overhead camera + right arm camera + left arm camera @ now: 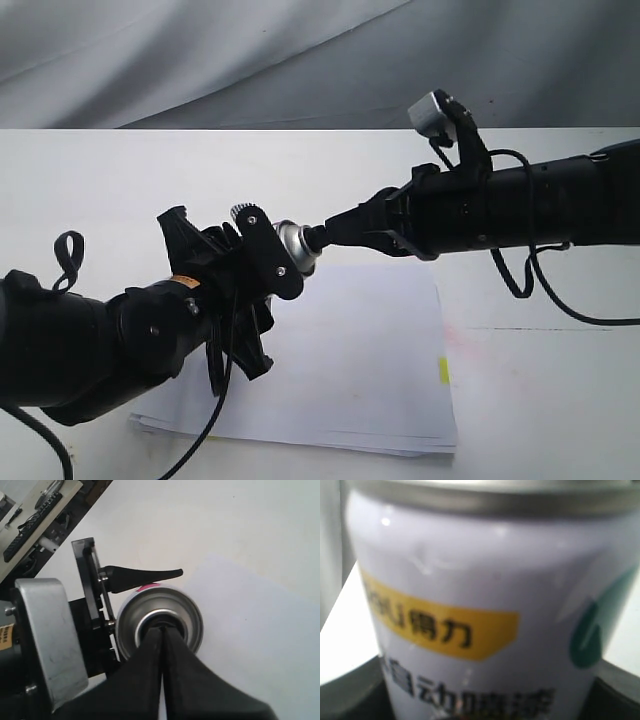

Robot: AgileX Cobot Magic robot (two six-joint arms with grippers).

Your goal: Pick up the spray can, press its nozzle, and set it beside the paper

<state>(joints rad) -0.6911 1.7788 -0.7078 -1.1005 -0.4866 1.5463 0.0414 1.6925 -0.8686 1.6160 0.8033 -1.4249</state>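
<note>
Your left gripper [272, 254] clamps the spray can [296, 248] above the paper [370, 370], long axis tipped sideways, dome toward the right gripper [328, 235], whose closed tips meet the dome's centre.

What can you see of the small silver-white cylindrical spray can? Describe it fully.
The silver-white metal spray can carries a yellow label with black characters and a teal mark. Its shiny dome faces sideways toward the right gripper, whose shut tips meet its centre. The left gripper clamps its body above the white paper.
</note>
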